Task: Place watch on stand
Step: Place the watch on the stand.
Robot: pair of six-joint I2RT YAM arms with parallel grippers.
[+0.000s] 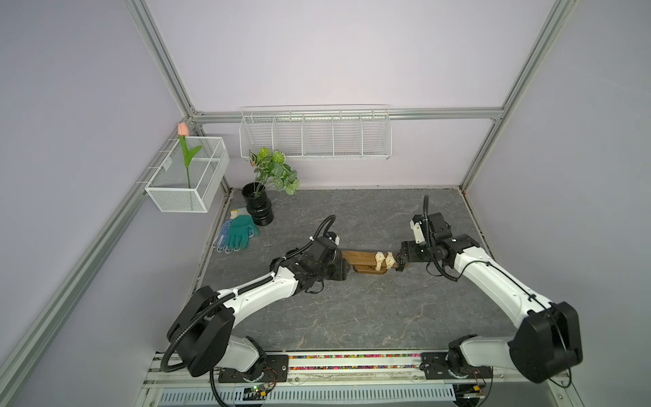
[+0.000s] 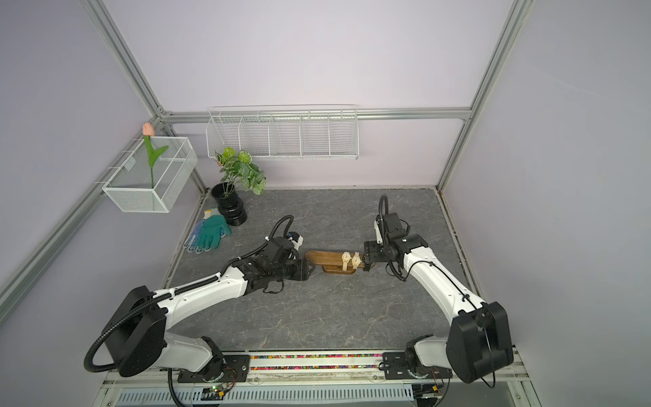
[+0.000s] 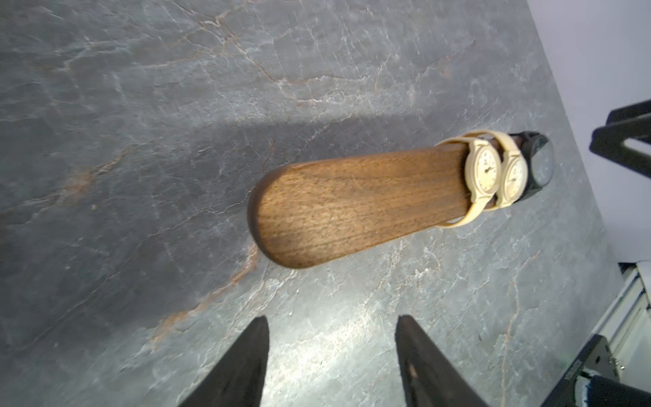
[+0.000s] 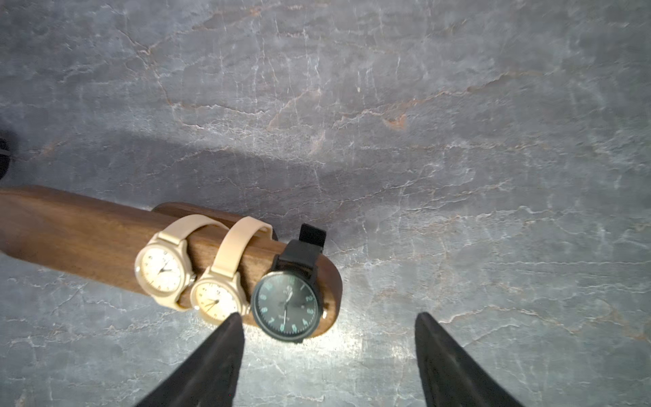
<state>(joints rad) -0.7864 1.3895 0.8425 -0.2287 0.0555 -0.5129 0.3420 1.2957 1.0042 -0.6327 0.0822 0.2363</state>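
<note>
The brown wooden stand [image 1: 359, 260] [image 2: 323, 259] lies across the middle of the grey table. Two beige watches [image 4: 160, 271] [image 4: 215, 299] and a black watch [image 4: 287, 306] are strapped round its right end; the left wrist view shows the black watch [image 3: 540, 164] farthest along the bar. My right gripper [image 4: 329, 314] [image 1: 401, 263] is open at that end, its fingers spread just short of the black watch and holding nothing. At the stand's bare left end [image 3: 352, 208], my left gripper [image 3: 333, 319] [image 1: 347, 270] is open and empty, a little away from the wood.
A black ribbed vase [image 1: 259, 208] with a green plant stands at the back left, with gloves [image 1: 237, 232] lying beside it. A white mesh basket [image 1: 186, 176] holding a tulip hangs on the left wall. A wire shelf [image 1: 315, 135] hangs on the back wall.
</note>
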